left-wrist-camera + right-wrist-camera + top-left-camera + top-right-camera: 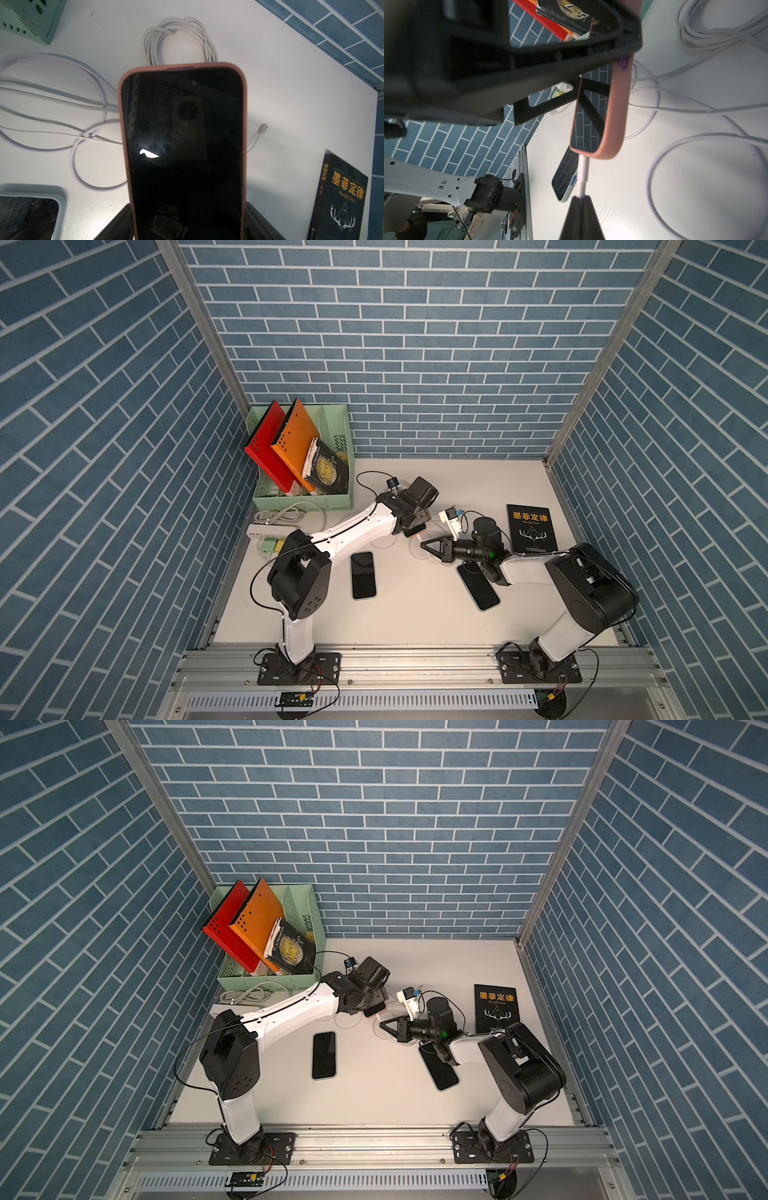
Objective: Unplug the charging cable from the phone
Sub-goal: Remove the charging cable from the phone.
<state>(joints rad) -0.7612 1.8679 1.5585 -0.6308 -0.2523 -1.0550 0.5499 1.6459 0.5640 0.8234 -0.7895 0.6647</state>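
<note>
Seen from above, a white table (pixel 415 622) sits inside blue brick-patterned walls. In the far left corner stands a mint-green file organiser (pixel 303 502) holding a leaning red folder (pixel 266 448), an orange folder (pixel 297 439) and a black paperback (pixel 328 472). Just in front of it lies a white power strip (pixel 259 532) with plugs in it. Further right, a dark phone in a pale case (pixel 363 575) lies flat, screen up.

Near the table's middle, the left gripper (pixel 411 522) grasps the phone in a pink case (pixel 182 135) by its sides and holds it clear of the table, its screen dark. Facing it from the right, the right gripper (pixel 580 200) is clenched tight on the white charging cable (pixel 583 172) just behind the plug. In the right wrist view the plug meets the phone's end and looks seated there. Loose loops of white cable lie on the table beneath.

A second dark phone (pixel 478 587) lies flat, partly under the right arm. A black book (pixel 532 528) with orange Chinese lettering lies flat near the right edge
</note>
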